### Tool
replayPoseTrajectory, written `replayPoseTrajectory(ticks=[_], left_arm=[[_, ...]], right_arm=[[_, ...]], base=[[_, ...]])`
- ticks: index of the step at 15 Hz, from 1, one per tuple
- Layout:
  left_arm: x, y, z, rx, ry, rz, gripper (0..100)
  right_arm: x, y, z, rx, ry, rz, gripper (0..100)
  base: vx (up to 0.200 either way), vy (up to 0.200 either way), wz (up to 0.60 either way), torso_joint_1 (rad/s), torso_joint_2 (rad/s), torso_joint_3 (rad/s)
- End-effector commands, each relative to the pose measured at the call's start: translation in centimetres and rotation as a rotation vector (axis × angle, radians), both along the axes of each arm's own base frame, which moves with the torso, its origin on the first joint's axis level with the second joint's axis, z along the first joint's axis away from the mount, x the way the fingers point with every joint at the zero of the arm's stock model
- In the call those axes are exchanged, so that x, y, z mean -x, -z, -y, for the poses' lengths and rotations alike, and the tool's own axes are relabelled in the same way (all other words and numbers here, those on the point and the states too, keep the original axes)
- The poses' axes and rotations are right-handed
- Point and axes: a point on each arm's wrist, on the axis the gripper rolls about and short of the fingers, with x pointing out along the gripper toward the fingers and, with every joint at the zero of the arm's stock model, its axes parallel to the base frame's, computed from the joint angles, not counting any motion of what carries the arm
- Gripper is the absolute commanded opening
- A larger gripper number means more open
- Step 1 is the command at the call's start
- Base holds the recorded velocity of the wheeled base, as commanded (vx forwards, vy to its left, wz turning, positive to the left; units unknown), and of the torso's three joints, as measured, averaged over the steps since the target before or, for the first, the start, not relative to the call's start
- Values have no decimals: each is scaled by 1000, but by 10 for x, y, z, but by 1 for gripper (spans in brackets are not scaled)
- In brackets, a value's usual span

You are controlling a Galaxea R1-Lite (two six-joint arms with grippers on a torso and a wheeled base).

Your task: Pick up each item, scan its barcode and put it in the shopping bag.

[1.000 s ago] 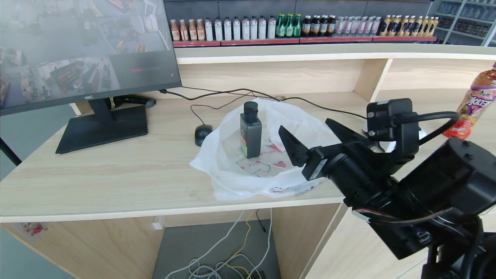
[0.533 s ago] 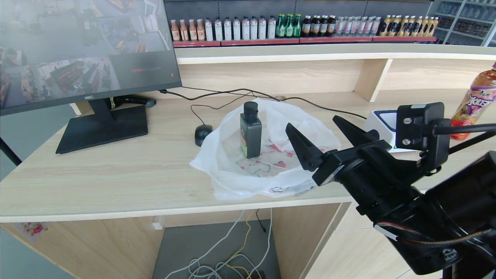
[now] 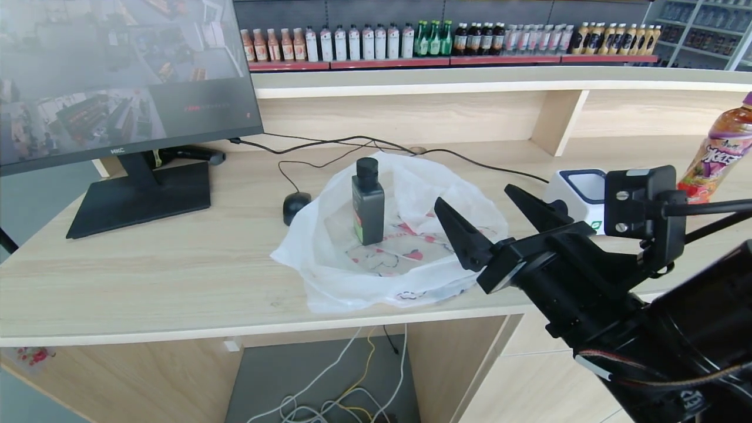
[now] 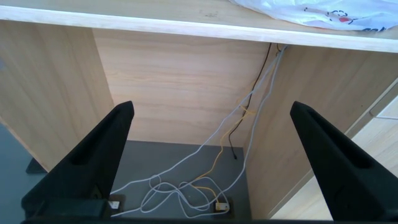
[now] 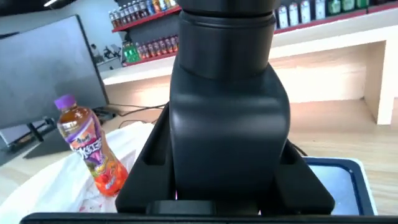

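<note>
Our right claw [image 3: 499, 220] is spread wide with nothing between its fingers. It hangs at the table's [image 3: 176, 276] front edge, between the bag [image 3: 329, 282] and the scanner [image 3: 578, 188]; we cannot tell whether it touches either. Our left claw [image 4: 211, 155] is also wide open and empty, held low in front of the table, facing the cables [image 4: 205, 180] underneath.

The white bag lies open and spread flat on the table. A dark bottle [image 3: 368, 202] stands upright inside it, towards the back. The juice bottle [image 3: 714, 153] stands on the table outside the bag, beyond the scanner to the right. A mouse [image 3: 294, 205] lies just left of the bag, and a monitor [image 3: 117, 76] stands further left.
</note>
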Motion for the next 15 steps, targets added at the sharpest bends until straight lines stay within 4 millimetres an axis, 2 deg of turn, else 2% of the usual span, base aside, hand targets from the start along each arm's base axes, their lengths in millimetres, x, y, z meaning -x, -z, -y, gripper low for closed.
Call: replayPoseTrajectory(ticks=[1, 5, 9, 12, 15], left_arm=[[0, 0, 0, 0, 0, 0, 100], [0, 0, 0, 0, 0, 0, 100], [0, 0, 0, 0, 0, 0, 100], [0, 0, 0, 0, 0, 0, 100], [0, 0, 0, 4, 0, 0, 100]], right_arm=[[9, 19, 5, 119, -31, 27, 0], [16, 44, 11, 289, -27, 47, 0], [27, 65, 18, 320, -57, 17, 0], [22, 65, 24, 321, -29, 14, 0], [19, 59, 21, 319, -67, 40, 0]], base=[[0, 0, 0, 0, 0, 0], [0, 0, 0, 0, 0, 0], [0, 0, 0, 0, 0, 0], [0, 0, 0, 0, 0, 0], [0, 0, 0, 0, 0, 0]])
